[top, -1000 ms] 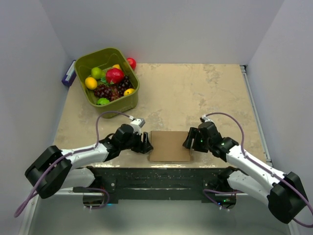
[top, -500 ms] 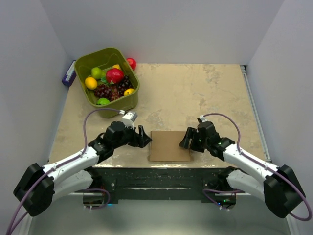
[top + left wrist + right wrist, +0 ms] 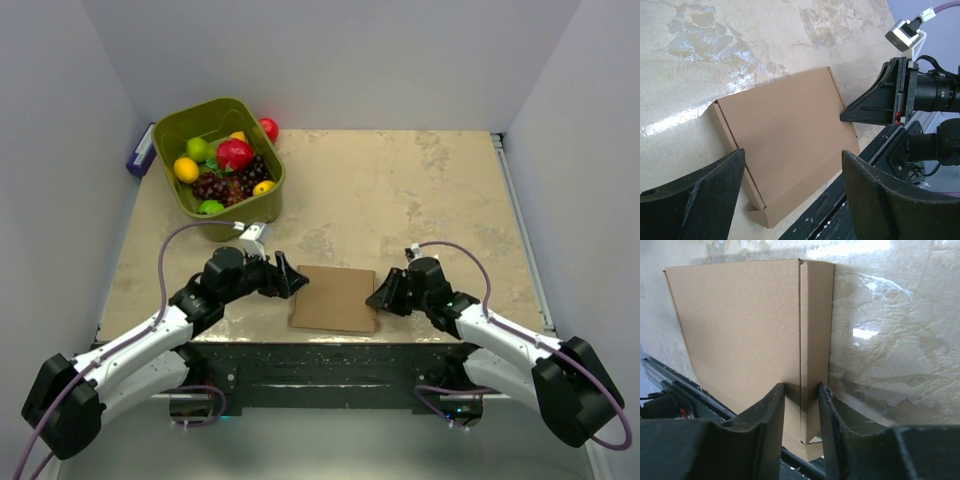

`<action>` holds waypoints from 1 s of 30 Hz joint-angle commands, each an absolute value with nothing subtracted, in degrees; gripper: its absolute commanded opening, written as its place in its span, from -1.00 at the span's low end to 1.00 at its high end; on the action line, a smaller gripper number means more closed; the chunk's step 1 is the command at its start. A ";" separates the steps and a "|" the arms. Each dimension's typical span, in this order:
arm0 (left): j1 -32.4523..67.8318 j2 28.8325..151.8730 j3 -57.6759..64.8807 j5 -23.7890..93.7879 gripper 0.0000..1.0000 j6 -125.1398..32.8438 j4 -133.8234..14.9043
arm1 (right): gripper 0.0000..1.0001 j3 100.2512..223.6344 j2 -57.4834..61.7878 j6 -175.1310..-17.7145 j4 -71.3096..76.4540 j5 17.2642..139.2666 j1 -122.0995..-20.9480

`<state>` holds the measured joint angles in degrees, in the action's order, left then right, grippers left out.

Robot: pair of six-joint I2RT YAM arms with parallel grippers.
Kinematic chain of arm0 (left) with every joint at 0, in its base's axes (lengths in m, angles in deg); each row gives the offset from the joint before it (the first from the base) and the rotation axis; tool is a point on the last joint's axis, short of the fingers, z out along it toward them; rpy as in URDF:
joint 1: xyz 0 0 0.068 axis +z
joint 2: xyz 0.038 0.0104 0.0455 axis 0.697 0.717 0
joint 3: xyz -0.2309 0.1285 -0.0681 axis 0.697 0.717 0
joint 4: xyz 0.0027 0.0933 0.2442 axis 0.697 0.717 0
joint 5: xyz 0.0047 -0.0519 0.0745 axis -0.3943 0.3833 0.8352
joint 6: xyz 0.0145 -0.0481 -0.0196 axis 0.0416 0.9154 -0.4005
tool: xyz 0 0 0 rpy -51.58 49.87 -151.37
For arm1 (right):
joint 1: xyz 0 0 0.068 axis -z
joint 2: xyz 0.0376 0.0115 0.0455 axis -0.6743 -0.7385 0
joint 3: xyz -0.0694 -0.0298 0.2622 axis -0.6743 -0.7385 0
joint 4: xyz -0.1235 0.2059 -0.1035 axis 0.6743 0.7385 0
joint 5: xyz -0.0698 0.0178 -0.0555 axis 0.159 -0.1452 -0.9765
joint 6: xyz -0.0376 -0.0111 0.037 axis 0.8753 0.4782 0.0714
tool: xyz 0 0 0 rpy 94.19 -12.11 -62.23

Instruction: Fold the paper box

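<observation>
I see box point(image 3: 334, 298) flat nr near edge of table point(image 3: 420, 190). L gripper point(image 3: 292, 279) wide open, just left of it. R gripper point(image 3: 801, 389) fingers narrow round box's right strip; can't tell if gripping.

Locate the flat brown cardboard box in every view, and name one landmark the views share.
Top external: the flat brown cardboard box lies lower centre, between the left gripper and the right gripper.
Left wrist: the box fills the centre, with the right gripper at its right edge.
Right wrist: the box spans upper left to centre, its narrow side strip rising from bottom centre.
Shared landmark: the black metal rail beside the box's near side.
</observation>
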<state>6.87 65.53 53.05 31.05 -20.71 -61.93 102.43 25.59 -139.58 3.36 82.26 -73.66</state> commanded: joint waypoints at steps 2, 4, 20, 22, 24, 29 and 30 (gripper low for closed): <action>8.15 64.08 51.77 30.78 0.66 -19.67 -62.28 | -0.49 100.46 26.54 -141.99 0.22 84.51 -73.69; 8.68 63.90 52.48 30.78 0.67 -19.23 -62.37 | -0.62 100.11 26.89 -142.69 -0.13 84.60 -73.60; 12.20 62.32 59.07 28.76 0.72 -15.98 -65.79 | -1.00 96.42 29.09 -144.45 -0.14 81.79 -73.60; 13.07 62.14 59.68 28.32 0.73 -15.72 -66.23 | -1.00 96.24 30.23 -144.72 1.44 80.83 -73.60; 13.77 61.97 60.13 27.62 0.74 -15.37 -66.93 | -1.00 96.07 31.20 -144.63 2.85 80.12 -73.60; 15.27 63.28 61.88 24.90 0.74 -14.14 -70.35 | -1.00 94.49 35.32 -145.85 5.05 79.59 -73.60; 15.53 64.07 62.23 24.46 0.75 -13.87 -71.15 | -1.00 94.05 35.68 -146.21 4.53 79.85 -73.60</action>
<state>14.37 62.74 60.77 27.99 -15.99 -65.10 96.55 33.78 -145.11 -0.18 81.78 -73.60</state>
